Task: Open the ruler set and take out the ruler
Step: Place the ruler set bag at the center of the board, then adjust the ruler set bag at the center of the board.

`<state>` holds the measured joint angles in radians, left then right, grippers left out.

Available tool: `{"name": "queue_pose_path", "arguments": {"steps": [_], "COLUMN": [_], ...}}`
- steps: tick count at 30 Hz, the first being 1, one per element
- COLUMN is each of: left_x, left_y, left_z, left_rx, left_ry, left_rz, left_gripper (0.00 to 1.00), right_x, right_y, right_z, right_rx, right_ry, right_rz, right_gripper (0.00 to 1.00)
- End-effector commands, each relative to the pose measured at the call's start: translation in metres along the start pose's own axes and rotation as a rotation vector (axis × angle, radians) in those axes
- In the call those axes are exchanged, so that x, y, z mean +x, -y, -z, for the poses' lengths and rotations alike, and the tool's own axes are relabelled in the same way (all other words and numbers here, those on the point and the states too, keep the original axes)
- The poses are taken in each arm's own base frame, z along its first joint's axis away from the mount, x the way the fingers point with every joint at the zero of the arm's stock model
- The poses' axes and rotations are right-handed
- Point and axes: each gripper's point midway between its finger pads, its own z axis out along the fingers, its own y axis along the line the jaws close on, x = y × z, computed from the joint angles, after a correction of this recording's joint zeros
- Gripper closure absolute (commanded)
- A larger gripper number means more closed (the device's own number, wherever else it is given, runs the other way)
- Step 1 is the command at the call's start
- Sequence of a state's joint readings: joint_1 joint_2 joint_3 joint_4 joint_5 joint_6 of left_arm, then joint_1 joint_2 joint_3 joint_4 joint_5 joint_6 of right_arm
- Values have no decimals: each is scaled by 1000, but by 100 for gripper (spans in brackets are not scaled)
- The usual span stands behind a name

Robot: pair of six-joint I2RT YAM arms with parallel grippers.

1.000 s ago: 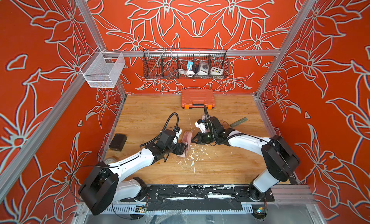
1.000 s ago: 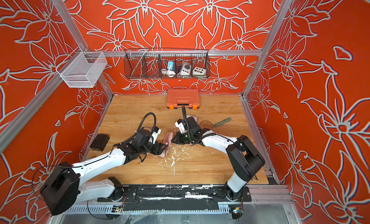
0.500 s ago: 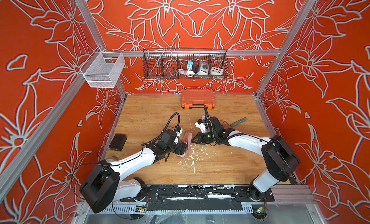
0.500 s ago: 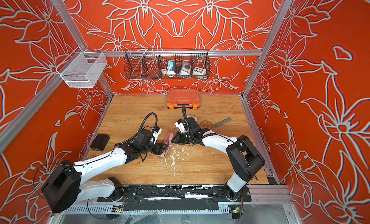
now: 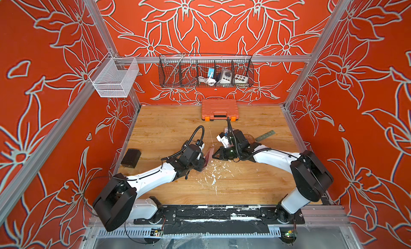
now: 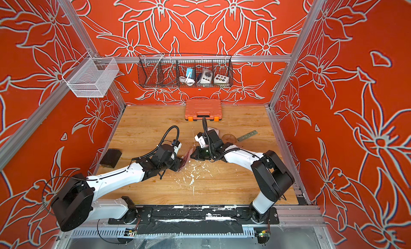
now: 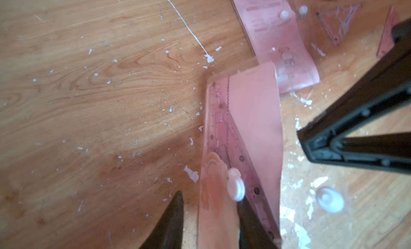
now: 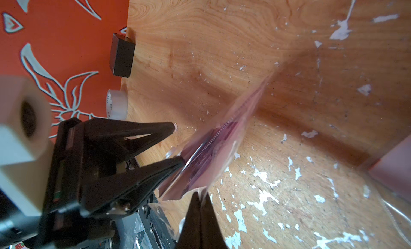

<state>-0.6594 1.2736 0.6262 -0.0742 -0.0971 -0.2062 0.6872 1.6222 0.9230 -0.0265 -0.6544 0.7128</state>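
Note:
The ruler set (image 5: 209,155) (image 6: 186,158) is a pink see-through pouch with a white snap, held on edge above the table's middle. A pink ruler (image 7: 219,125) with fine marks shows through it, and its toothed edge (image 8: 206,147) shows in the right wrist view. My left gripper (image 7: 209,196) (image 5: 203,162) has the pouch's flap between its jaws; they stand apart, with a gap on one side. In the right wrist view its fingertips (image 8: 181,162) are spread too. My right gripper (image 8: 200,195) (image 5: 214,155) is shut on the pouch's clear edge.
A greenish ruler (image 5: 264,135) and a protractor (image 5: 249,137) lie behind the right arm. A pink strip (image 7: 278,43) and a set square (image 7: 340,20) lie nearby. An orange case (image 5: 219,109), a black box (image 5: 131,157) and a tape roll (image 8: 116,104) stand at the table's edges.
My left gripper's jaws opened wide, then narrowed around the pouch's flap. The right gripper has kept its pinch and has not moved.

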Motion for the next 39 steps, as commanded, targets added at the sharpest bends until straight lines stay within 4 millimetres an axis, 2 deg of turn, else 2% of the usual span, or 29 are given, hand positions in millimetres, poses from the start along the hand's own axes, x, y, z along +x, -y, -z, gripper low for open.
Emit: {"name": "queue_pose_path", "arguments": {"steps": [1, 3, 5, 7, 12, 15, 20, 21, 24, 27, 29, 31, 33, 36, 39], "left_x": [-5, -3, -1, 2, -2, -6, 3, 7, 18, 22, 21, 18, 15, 11, 5], "left_y": [-9, -10, -12, -13, -9, 0, 9, 11, 11, 10, 10, 10, 11, 10, 9], "left_z": [8, 7, 3, 0, -2, -1, -8, -11, -20, -26, -27, -27, -26, -23, -18], "left_rx": [-48, -55, -64, -73, -59, -4, 74, 87, 101, 94, 93, 96, 98, 90, 81], "left_ry": [28, 22, 11, -6, 2, 33, 74, 79, 78, 69, 77, 85, 92, 110, 119], "left_rz": [-4, -6, -8, -12, -16, -16, 10, 13, 35, 52, 57, 59, 62, 68, 58], "left_gripper": [69, 81, 86, 99, 100, 100, 100, 100, 100, 100, 100, 100, 100, 100, 100], "right_x": [-8, -8, -4, -2, 1, -2, -8, -8, -9, -15, -17, -17, -15, -11, -12], "right_y": [0, 5, 13, 23, 43, 53, 68, 67, 56, 40, 34, 26, 11, -8, -11], "right_z": [0, -5, -10, -16, -29, -36, -41, -40, -33, -14, -3, 5, 5, -10, -23], "right_rx": [18, 29, 46, 80, 174, 212, 280, 280, 243, 210, 207, 182, 98, -48, -121], "right_ry": [10, 1, -14, -29, -43, -28, -10, -5, 21, 87, 122, 147, 147, 100, 85], "right_rz": [28, 31, 34, 39, 79, 88, 105, 114, 148, 179, 188, 190, 188, 166, 122], "right_gripper": [100, 100, 100, 100, 100, 100, 100, 100, 83, 67, 62, 62, 63, 67, 73]}}
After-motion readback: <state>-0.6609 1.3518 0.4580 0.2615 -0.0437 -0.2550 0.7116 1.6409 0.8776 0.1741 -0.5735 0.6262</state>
